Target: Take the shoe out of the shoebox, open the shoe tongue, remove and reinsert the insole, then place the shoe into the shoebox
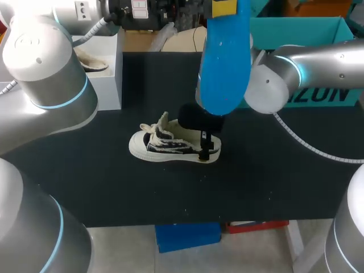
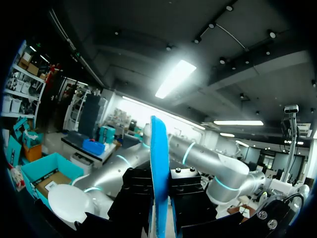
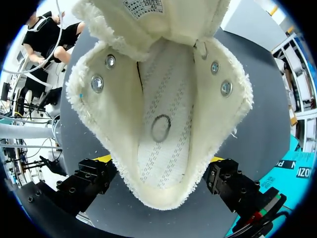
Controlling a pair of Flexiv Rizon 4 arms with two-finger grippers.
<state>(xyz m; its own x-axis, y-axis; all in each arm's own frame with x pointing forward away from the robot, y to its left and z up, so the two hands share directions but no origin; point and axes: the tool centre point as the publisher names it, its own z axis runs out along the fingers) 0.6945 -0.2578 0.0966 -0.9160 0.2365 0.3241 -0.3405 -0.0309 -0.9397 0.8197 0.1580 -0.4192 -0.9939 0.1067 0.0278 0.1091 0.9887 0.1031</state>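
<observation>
While the shoe (image 1: 170, 145) sits on the black table (image 1: 284, 182), out of the white shoebox (image 1: 108, 79) at the far left corner, the blue insole (image 1: 224, 57) hangs high over it, well clear of the opening; right gripper (image 1: 203, 145) is down at the heel, one finger on each side; something pale lies in the box, not identifiable.

Left wrist view: left gripper (image 2: 159, 203) has the insole (image 2: 158, 158) edge-on between its two black fingers, both faces pinched, so jaws closed on it; most of the insole's length stands free beyond the fingers; yellow tips not visible.

Right wrist view: looks straight into the shoe (image 3: 163, 114); tongue pulled forward, mouth wide, bare stitched footbed showing, no insole inside; right gripper (image 3: 159, 163) straddles the heel collar, yellow tips tucked against its two sides, so jaws appear clamped on the shoe.

Judgement: removal done, reinsertion next. Risks: the long unsupported insole could bend or catch on the frayed collar or eyelets on the way down; a push off-axis could twist the shoe out of the heel grip or tip it; the tongue could flop back and narrow the mouth; a shallow pinch could let the insole slip.
</observation>
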